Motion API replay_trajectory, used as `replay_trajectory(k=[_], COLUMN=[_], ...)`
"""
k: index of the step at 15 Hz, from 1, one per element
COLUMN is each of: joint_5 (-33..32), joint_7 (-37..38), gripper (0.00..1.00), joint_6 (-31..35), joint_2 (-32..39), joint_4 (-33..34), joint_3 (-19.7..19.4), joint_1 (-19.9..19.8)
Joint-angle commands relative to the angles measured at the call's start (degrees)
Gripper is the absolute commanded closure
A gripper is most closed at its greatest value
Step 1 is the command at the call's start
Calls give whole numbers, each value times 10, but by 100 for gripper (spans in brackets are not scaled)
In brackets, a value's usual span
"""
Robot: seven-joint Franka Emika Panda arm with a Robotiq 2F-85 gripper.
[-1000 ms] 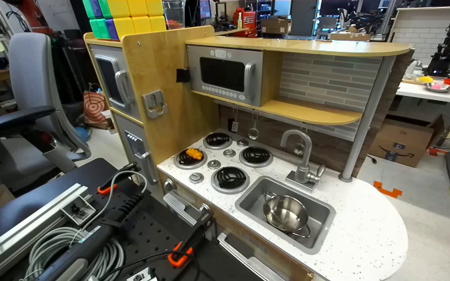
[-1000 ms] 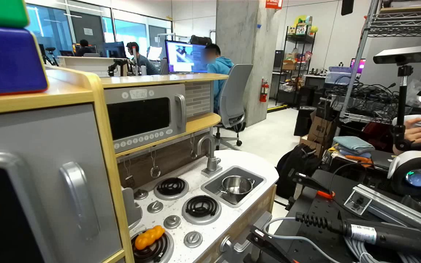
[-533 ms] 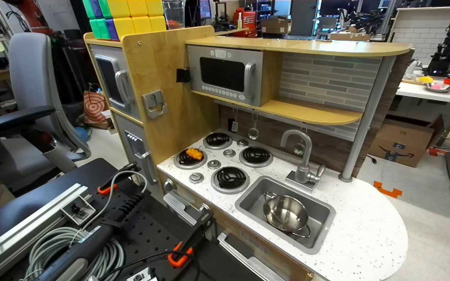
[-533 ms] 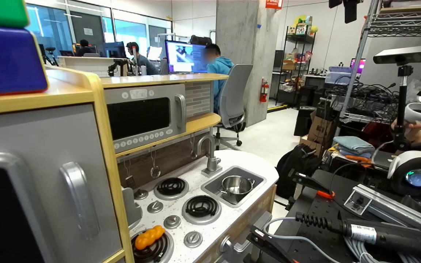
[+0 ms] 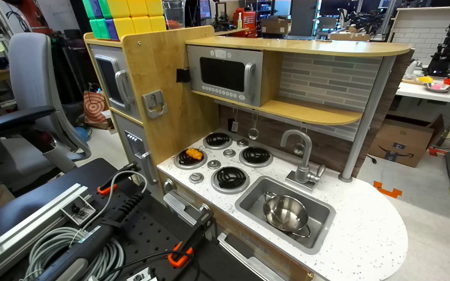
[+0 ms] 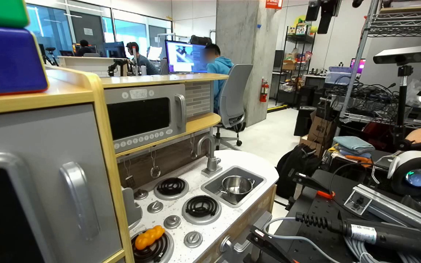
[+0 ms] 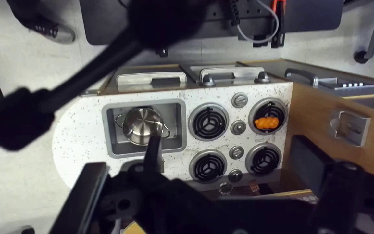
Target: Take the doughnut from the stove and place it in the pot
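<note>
The doughnut is a small, bright orange, lumpy toy. It lies on a burner of the white stove in both exterior views [image 5: 194,153] [image 6: 149,237] and in the wrist view [image 7: 267,123]. The stove's white top [image 5: 227,162] shows several black burners. The shiny steel pot [image 5: 285,212] stands in the sink; it also shows in the wrist view [image 7: 138,125]. My gripper [image 7: 229,146] is open and empty, high above the stove, its fingers wide apart. In an exterior view the gripper [image 6: 318,22] shows only partly at the top edge.
The pot's sink basin [image 7: 182,126] has a grey faucet [image 5: 305,156] behind it. A tall wooden panel [image 5: 166,70] stands beside the doughnut's burner. A microwave [image 5: 225,74] and shelf [image 5: 311,111] overhang the back. A black table [image 5: 150,218] with tools and cables lies in front.
In an exterior view, the gripper has moved left and slightly down at the top edge. A hand with a white controller has dropped mostly out of sight. The doughnut and pot have not moved.
</note>
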Motion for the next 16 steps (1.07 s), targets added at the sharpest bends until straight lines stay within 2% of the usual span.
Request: replay_trajectory(k=[1,4,5,7,8,10,11,16], joint_5=[29,55,34,34,-19,-33,-39,-9], joint_7=[-38,-81,-51,-52,-78,-147,-170,-318], gripper=[0,0,0,0,0,0,0,0], joint_6=[141,247,192,202,171,156,154,152], joint_2=[-79,-108,-63,-67,-55,-34,-29,2], joint_4=[-129,-205,-151,-166,-144,-116,-109,-92], joint_3=[-3,-12,-6,-6,2,-24,-25,-45], joint_1=[16,38,27,30,19,39,46,80])
